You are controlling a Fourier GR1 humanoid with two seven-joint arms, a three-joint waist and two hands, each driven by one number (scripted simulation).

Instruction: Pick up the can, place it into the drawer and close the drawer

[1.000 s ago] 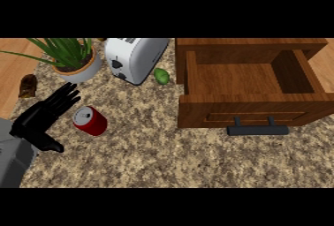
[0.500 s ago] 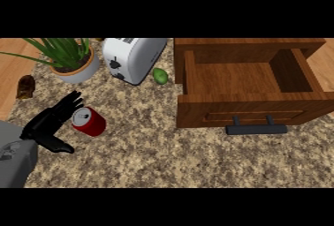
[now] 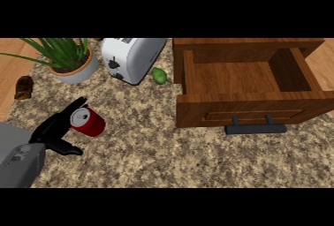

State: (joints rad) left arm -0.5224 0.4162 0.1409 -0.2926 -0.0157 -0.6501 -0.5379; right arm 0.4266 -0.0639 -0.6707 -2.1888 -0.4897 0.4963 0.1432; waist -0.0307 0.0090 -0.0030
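Over at about 8 o'clock on the speckled counter (image 3: 195, 159) sits the red can (image 3: 88, 122), standing upright with the silver lid on top. Left hand (image 3: 55, 129) is right up against it: fingers spread along the top-left of the can, thumb sticking out below, not wrapped around anything yet, so basically open. Right hand isn't visible at all.

My guess is the can is light, rigid and smooth, and since it's standing upright it may tip over if nudged. Best bet is grabbing across the round body mid-height, fingers one side, thumb the other. Wooden drawer (image 3: 251, 103) is pulled open at 2 o'clock, well apart from the can.
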